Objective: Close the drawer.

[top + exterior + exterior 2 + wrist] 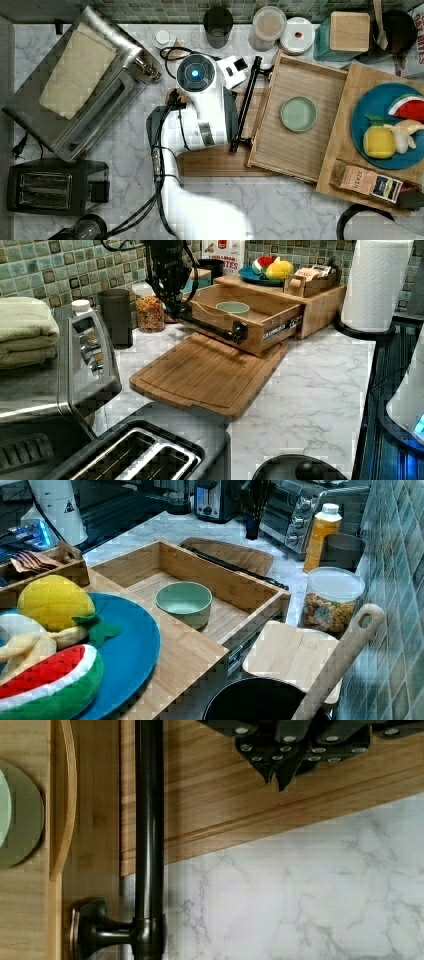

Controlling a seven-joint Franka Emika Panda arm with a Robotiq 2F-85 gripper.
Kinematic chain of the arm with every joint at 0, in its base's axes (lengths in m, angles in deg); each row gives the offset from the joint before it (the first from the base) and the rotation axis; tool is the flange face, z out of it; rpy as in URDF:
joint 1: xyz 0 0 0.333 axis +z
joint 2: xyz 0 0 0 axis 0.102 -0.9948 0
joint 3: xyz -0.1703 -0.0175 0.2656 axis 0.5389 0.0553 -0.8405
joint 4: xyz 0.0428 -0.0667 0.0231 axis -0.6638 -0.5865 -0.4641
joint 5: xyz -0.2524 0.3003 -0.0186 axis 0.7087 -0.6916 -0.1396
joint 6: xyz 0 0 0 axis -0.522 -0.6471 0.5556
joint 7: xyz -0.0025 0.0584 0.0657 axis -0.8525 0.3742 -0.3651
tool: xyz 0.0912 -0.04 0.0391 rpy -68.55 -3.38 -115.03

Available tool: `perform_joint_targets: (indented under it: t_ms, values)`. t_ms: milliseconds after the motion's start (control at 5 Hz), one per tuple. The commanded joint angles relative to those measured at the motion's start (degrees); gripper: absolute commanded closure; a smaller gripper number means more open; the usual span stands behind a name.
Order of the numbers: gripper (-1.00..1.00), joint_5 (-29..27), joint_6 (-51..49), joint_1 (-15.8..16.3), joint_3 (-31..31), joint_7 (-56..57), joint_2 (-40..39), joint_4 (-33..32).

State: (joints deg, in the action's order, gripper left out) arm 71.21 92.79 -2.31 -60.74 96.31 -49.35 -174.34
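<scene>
The light-wood drawer [300, 120] is pulled fully open, its black bar handle [149, 820] just beside the jaws [280, 770], which are closed and empty, apparently for pushing.

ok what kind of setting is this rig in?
Looks like a kitchen counter: marble-look countertop against a tiled backsplash, with a toaster and toaster oven beside the open drawer.

Even indoor light — soft shadows, blocky compression blur throughout.
</scene>
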Motion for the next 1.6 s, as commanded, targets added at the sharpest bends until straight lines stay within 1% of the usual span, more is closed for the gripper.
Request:
perform_joint_targets:
  t_ms: [200,400,800,1000,1200,1400,1600]
  values:
    - [1.0,7.92,0.47,1.07,1.51,4.18,-4.5,4.17]
    - [1.0,10.42,3.31,0.48,1.66,1.83,-5.11,3.03]
    - [1.0,10.63,6.39,-1.53,1.74,4.41,-4.77,0.51]
    - [1.0,9.14,5.87,-2.67,1.79,6.45,-4.01,-0.08]
    - [1.0,7.46,6.98,-4.66,1.53,9.61,-3.44,-1.64]
    - [1.0,5.46,9.72,-6.42,1.43,11.87,-2.7,-4.49]
    - [1.0,2.17,10.99,-8.62,0.81,13.95,-1.83,-6.71]
